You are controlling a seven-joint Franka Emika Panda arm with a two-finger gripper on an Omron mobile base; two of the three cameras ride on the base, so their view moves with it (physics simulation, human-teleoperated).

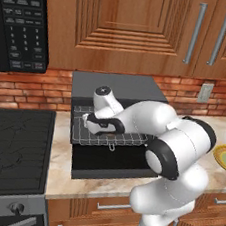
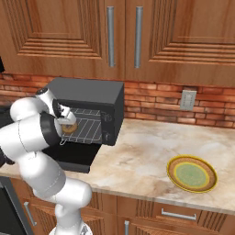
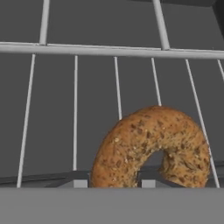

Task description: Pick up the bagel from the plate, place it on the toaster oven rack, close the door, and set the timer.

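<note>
The golden-brown bagel (image 3: 131,148) is in my gripper (image 3: 113,181), whose fingertips (image 3: 79,180) pinch one side of the ring. It hangs just above the wire toaster oven rack (image 3: 109,50). In the right base view the bagel (image 2: 69,128) and gripper (image 2: 66,123) are over the rack (image 2: 89,126), which is inside the dark grey oven (image 2: 87,89). The black door (image 1: 108,162) lies open and flat below the rack (image 1: 132,136). My gripper (image 1: 89,122) is at the rack's left part. The yellow plate (image 2: 192,173) sits bare on the counter to the right.
A black microwave (image 1: 21,22) hangs at the upper left above a dark stove top (image 1: 12,147). Wooden cabinets with steel handles (image 2: 110,36) are overhead. A wall outlet (image 2: 187,99) is on the brick backsplash. Marble counter (image 2: 142,151) lies between oven and plate.
</note>
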